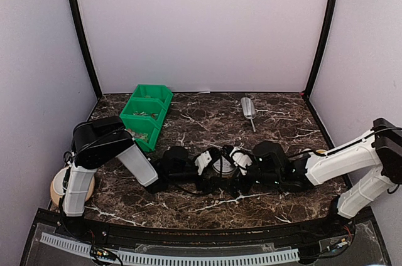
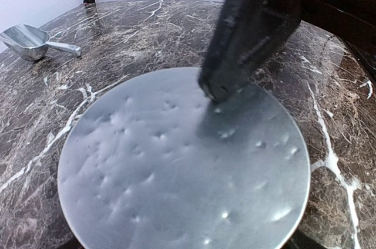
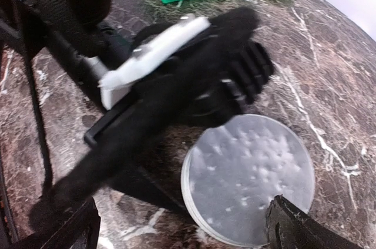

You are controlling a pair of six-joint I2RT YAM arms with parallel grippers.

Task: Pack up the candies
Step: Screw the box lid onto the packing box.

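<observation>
Your right gripper (image 3: 183,205) stood wide open, one finger at the edge of the lid (image 2: 176,167) and clamping nothing. Your left gripper (image 1: 212,164) was pressed against the round tub (image 1: 223,165) from the other side; whether it gripped the tub I could not tell. The lid sat flat on the tub, hiding whatever was inside. Candies (image 1: 144,114) lay in the green bin (image 1: 151,93), well apart from the tub, and the metal scoop (image 1: 248,108) lay idle on the table (image 1: 201,122). You likely had the tub closed, but the bin's sweets were not yet packed.
</observation>
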